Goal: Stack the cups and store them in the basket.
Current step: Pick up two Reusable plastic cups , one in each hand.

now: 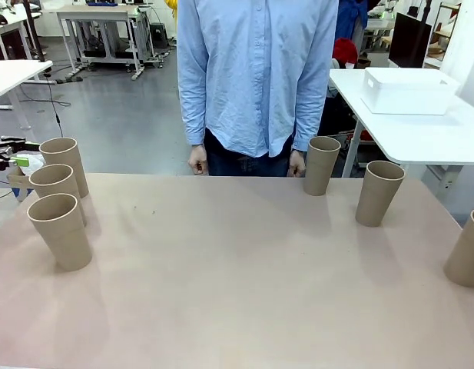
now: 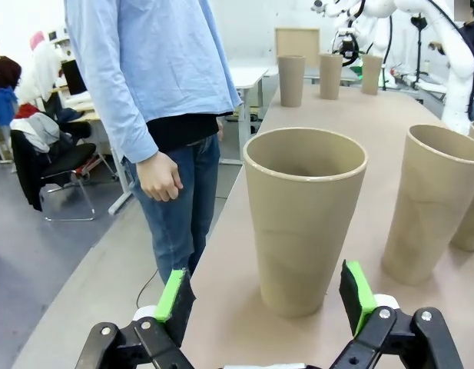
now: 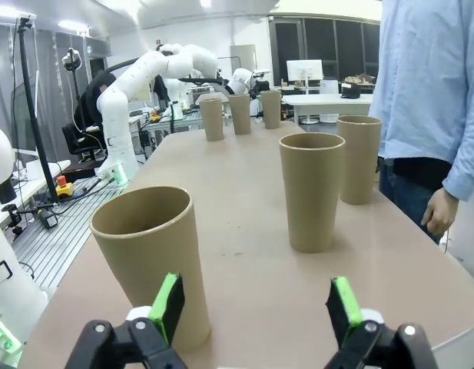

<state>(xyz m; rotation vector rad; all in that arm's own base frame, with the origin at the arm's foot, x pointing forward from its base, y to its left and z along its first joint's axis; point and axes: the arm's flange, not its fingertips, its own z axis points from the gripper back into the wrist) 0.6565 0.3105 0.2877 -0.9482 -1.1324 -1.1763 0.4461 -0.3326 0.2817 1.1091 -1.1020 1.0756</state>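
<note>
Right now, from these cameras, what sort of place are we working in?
Probably a robotics lab or workshop: white metal-legged work tables stand on a bare grey floor, with a dark flat monitor behind and a red-topped emergency-stop button nearby.

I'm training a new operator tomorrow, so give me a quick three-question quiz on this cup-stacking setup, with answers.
1. Count: how many cups stand on the brown table?
2. True or false: the white basket sits on that same table.
3. Pick one: the left claw is A) open, with a cup standing just ahead of it; B) shut on a cup; C) shut on nothing.
Key: 1) Six, three at each side. 2) False; it sits on a separate white table beyond the far right corner. 3) A.
</note>
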